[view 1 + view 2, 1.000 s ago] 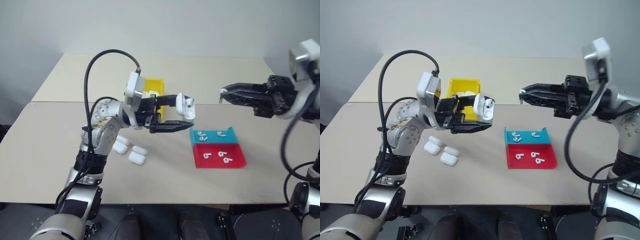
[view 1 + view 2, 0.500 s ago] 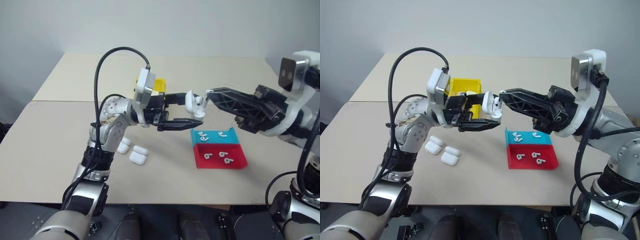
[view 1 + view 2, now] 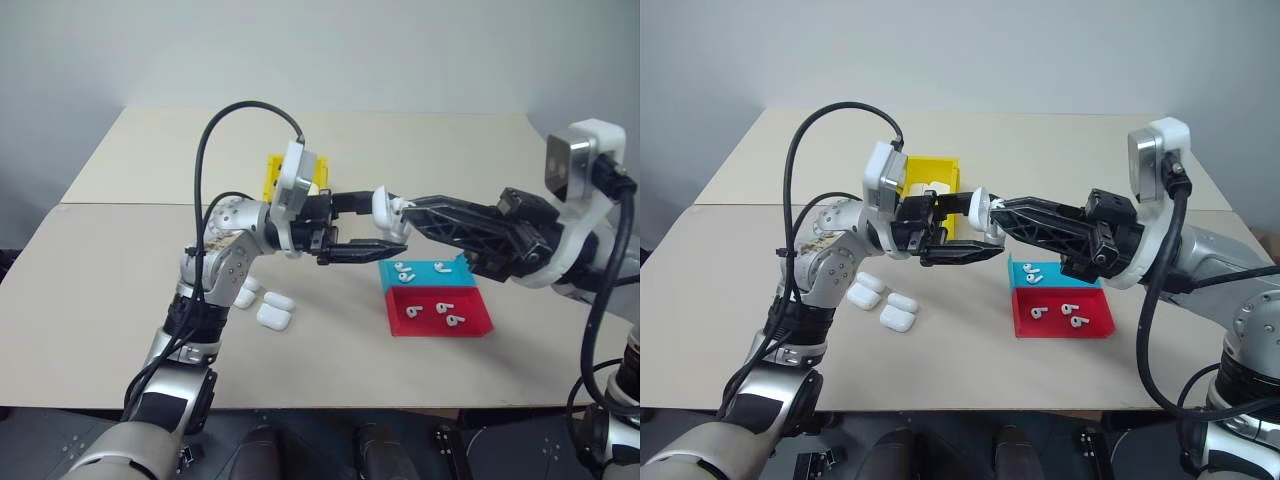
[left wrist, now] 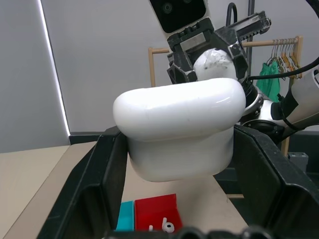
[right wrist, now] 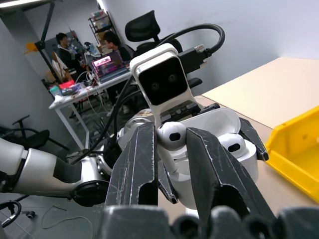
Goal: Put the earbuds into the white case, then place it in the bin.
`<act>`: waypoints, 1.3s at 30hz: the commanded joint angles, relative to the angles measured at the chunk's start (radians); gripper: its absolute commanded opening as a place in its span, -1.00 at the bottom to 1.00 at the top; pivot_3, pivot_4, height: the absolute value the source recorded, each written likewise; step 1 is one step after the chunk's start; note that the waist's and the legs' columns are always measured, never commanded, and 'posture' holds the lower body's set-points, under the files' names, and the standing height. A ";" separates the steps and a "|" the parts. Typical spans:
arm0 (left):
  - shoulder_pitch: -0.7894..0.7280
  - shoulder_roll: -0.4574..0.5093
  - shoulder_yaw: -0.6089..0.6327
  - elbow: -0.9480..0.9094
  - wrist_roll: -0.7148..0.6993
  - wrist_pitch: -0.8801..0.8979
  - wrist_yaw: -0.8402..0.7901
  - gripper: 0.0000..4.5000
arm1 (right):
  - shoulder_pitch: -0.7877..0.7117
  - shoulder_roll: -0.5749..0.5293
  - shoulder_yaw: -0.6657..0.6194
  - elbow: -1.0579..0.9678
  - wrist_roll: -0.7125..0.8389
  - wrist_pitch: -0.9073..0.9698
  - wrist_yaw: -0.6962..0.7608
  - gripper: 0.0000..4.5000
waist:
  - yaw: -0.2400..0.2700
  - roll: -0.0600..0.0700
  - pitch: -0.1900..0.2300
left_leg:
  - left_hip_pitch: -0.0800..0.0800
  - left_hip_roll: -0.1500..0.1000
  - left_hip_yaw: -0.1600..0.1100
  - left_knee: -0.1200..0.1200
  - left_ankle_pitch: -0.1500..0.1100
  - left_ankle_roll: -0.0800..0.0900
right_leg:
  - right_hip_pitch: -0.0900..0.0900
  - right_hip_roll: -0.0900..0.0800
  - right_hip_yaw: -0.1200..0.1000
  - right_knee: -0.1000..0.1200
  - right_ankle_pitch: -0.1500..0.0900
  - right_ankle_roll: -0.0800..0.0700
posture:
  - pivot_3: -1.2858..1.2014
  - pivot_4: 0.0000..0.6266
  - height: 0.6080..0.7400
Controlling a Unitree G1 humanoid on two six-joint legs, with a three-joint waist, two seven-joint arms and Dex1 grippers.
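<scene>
Right pincer (image 5: 172, 144) has closed the gap: a second ago it hung well apart from the white case (image 4: 179, 129), now its tips sit right at the case's open mouth. It's clenched on an earbud (image 5: 172, 133), stem end toward the case. One bud (image 5: 233, 143) looks already seated in the case, next to where this one is headed.

Left pincer (image 3: 385, 228) is clamped on the case body, holding it in the air, above the bench (image 3: 120, 300) and between the yellow bin (image 3: 930, 172) and the blue tray (image 3: 435, 270). It has moved slightly toward the right pincer.

My read: second bud is at insertion; whether it's touching its socket yet I can't tell. After that comes lid shut, then the drop into the bin just behind the case.

Spare cases (image 3: 272, 310) lie on the bench below the held case; loose buds (image 3: 445, 318) remain in the blue and red trays.
</scene>
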 commanded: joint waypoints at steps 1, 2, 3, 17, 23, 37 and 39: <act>-0.004 -0.007 0.013 -0.063 -0.016 -0.009 0.010 0.27 | 0.008 -0.029 0.019 -0.028 -0.025 -0.035 0.006 -0.58 | 0.000 0.000 0.000 | 0.000 0.000 0.000 0.000 0.000 0.000 | 0.000 0.000 0.000 0.000 0.000 0.000 | 0.03 -0.52 1.00; -0.002 -0.008 0.012 -0.067 -0.016 -0.009 0.011 0.27 | 0.011 -0.033 0.023 -0.030 -0.028 -0.040 0.008 -0.58 | 0.000 0.000 0.000 | 0.000 0.000 0.000 0.000 0.000 0.000 | 0.000 0.000 0.000 0.000 0.000 0.000 | 0.03 -0.52 1.00; -0.001 -0.008 0.012 -0.070 -0.017 -0.009 0.013 0.27 | 0.011 -0.036 0.028 -0.031 -0.035 -0.047 0.007 -0.58 | 0.000 0.000 0.000 | 0.000 0.000 0.000 0.000 0.000 0.000 | 0.000 0.000 0.000 0.000 0.000 0.000 | 0.03 -0.52 1.00; 0.000 -0.010 0.019 -0.065 -0.020 -0.013 0.014 0.27 | 0.014 -0.077 0.072 -0.023 -0.101 -0.084 0.052 -0.26 | 0.000 0.000 0.000 | 0.000 0.000 0.000 0.000 0.000 0.000 | 0.000 0.000 0.000 0.000 0.000 0.000 | 0.03 -0.52 1.00; -0.004 -0.009 0.021 -0.061 -0.018 -0.016 0.017 0.27 | 0.024 -0.118 0.052 -0.014 -0.122 -0.087 0.104 0.47 | 0.001 0.000 0.000 | 0.000 0.000 0.000 0.000 0.000 0.000 | 0.000 0.000 0.000 0.000 0.000 0.000 | 0.03 -0.52 1.00; -0.016 -0.033 -0.008 0.003 0.034 -0.037 0.009 0.27 | -0.224 -0.299 0.101 0.133 -0.279 -0.134 0.308 -0.20 | 0.001 0.000 0.000 | 0.001 0.000 0.000 0.001 0.000 0.000 | 0.000 0.000 0.000 0.000 0.000 0.000 | 0.03 -0.52 1.00; -0.026 -0.044 -0.023 0.020 0.048 -0.038 0.010 0.27 | -0.377 -0.311 0.231 0.180 -0.407 -0.161 0.409 -0.51 | -0.005 0.001 0.000 | 0.000 0.000 0.000 0.001 0.000 0.001 | 0.000 0.000 0.000 0.000 0.000 0.000 | 0.03 -0.52 1.00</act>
